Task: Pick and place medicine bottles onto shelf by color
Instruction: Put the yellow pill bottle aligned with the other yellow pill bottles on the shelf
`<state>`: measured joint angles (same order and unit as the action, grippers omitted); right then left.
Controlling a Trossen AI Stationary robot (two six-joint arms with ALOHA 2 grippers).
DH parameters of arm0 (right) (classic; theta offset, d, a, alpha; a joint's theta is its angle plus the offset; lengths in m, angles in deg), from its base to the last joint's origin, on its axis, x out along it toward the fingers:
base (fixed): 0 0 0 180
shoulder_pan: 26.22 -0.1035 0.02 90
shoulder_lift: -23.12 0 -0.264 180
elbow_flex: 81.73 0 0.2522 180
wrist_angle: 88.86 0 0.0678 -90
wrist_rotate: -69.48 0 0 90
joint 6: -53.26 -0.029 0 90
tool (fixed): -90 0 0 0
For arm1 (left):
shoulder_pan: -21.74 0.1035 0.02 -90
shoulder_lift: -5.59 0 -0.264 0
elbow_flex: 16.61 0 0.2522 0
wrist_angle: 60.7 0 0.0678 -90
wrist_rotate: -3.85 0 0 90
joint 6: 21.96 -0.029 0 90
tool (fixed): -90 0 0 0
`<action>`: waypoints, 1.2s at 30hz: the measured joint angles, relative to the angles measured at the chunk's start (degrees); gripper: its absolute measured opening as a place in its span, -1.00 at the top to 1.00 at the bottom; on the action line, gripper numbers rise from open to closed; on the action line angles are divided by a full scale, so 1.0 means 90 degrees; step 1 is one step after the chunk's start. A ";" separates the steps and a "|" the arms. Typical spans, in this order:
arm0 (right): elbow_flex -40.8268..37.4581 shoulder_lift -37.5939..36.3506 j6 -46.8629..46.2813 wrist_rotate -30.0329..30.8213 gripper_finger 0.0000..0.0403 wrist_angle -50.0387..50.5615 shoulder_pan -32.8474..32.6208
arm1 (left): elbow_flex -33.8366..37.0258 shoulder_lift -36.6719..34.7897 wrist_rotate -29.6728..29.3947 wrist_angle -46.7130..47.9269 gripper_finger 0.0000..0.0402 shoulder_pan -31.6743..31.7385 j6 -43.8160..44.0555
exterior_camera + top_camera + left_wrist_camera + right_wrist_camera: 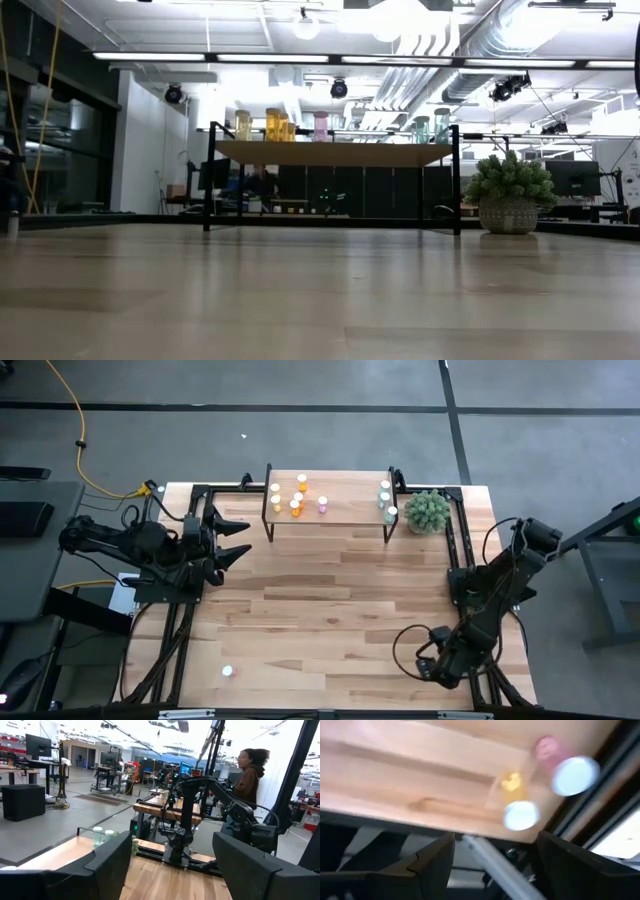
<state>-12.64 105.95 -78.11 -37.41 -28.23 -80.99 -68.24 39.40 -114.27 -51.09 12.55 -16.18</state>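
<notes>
Two blurred bottles [520,805], yellow and pink, show past the released right claw [495,860]; left claw [235,545] released.

Overhead and table-level views share the shelf [328,497]; right wrist's blurry.

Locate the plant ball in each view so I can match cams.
High: plant ball at the shelf's right end, far edge.
Low: right of the shelf, on the tabletop.
Left wrist: not clearly identifiable.
Right wrist: not in it.
Shared landmark: the shelf.
</notes>
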 joint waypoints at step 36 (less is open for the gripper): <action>0.0007 0.1280 0.0318 -0.0485 -0.05 -0.0084 -0.0101 | 0.0000 0.0007 -0.0338 -0.0005 -0.34 0.0007 0.0004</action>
<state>-12.57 117.46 -75.25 -41.77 -28.99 -81.90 -68.24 39.46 -117.31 -51.13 12.62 -16.14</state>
